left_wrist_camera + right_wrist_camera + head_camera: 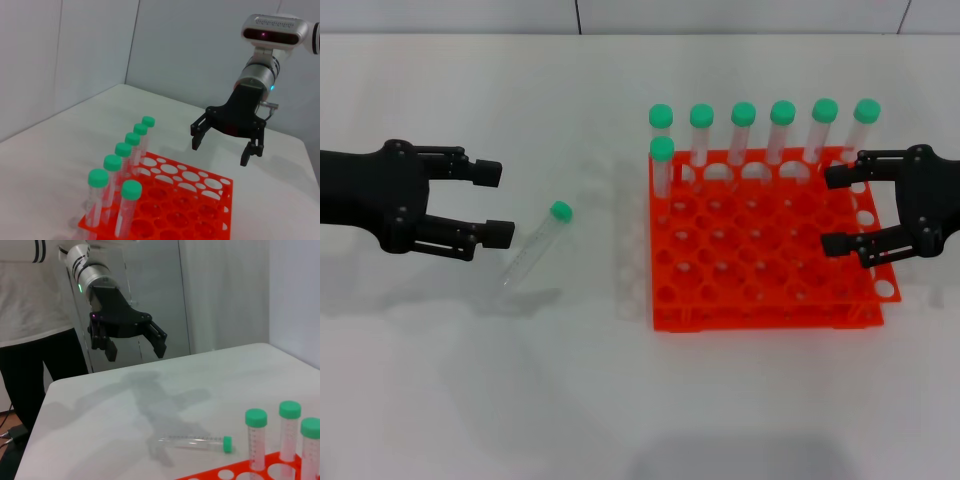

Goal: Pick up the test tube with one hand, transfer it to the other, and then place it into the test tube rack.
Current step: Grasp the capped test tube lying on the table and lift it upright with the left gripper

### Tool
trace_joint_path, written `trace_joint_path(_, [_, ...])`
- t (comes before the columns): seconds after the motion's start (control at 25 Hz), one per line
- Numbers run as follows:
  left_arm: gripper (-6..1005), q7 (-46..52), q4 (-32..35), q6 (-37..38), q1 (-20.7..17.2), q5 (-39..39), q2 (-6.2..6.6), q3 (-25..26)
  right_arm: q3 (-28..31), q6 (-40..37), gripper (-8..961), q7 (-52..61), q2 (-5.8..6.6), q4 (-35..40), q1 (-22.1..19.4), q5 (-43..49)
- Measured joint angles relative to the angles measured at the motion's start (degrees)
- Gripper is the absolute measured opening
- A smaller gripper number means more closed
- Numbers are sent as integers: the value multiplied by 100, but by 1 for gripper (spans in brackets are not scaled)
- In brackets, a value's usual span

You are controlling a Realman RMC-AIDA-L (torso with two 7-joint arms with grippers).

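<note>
I see the test tube (534, 245) lying on the table (470, 400), just beside my wide-open, empty left pincer (492, 203) toward the left edge. Right pincer (840, 210) hangs open over the rack (760, 300).

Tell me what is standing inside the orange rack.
Seven green-capped tubes stand in the test tube rack: six along its far row, one just in front at the left end. Remaining holes look empty. Another test tube lies outside it on the table.

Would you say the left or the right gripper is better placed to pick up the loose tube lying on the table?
The left gripper: it hangs open beside the test tube, while the right gripper is across the test tube rack.
</note>
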State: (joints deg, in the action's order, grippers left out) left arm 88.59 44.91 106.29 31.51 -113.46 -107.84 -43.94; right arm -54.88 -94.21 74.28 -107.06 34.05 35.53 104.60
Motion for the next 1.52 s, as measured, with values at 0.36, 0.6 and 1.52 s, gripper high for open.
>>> trace_joint_path(0.36, [843,42,2,-27,-28,-10,4,-1,41,-38,868,-23,17,1,-30,-6])
trace_joint_path(0.6, [833,382,207,-29,-49,-61,2,0,52,-21,869,-34,14,5,-41,-47])
trace_joint_path(1.52, [796,6019,2008,-332,1139,-4119,-759,-1165,56,66,868,-349,-81,76,-179,-65])
